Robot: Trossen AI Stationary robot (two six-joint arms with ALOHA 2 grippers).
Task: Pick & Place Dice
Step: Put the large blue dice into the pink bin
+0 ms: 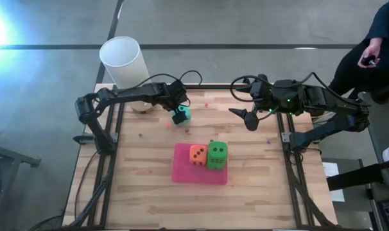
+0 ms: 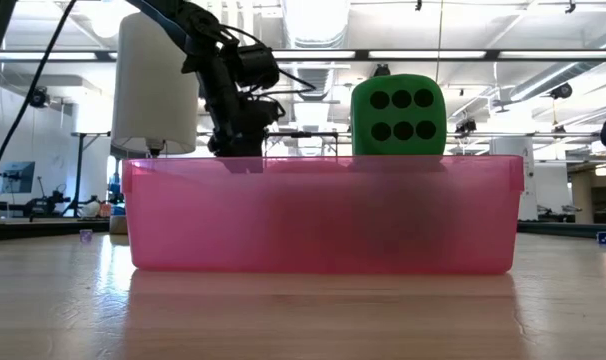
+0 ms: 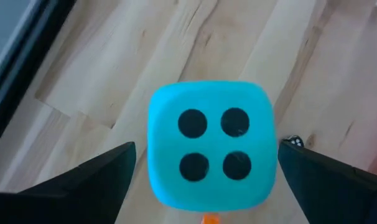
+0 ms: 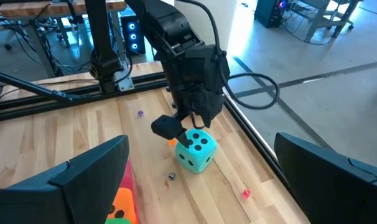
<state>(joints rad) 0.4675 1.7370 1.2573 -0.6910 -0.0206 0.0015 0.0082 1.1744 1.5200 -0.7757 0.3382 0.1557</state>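
My left arm: reaches in from the desk's left edge toward the far middle, elbow bent, wrist pitched downward. My left tool [image 1: 180,115]: low over the desk, 2 fingers [image 3: 83,186] spread wide, 1 on each side of the teal die [image 3: 210,144], neither pad touching it.

My right arm: folded at the far right of the desk, forearm lying level. My right tool [image 1: 249,119]: raised, 2 fingers parted wide, nothing between them.

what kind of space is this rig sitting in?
Probably a robotics lab or workshop in an open industrial hall: ceiling strip lights, other workbenches with cabling, concrete floor around the wooden table.
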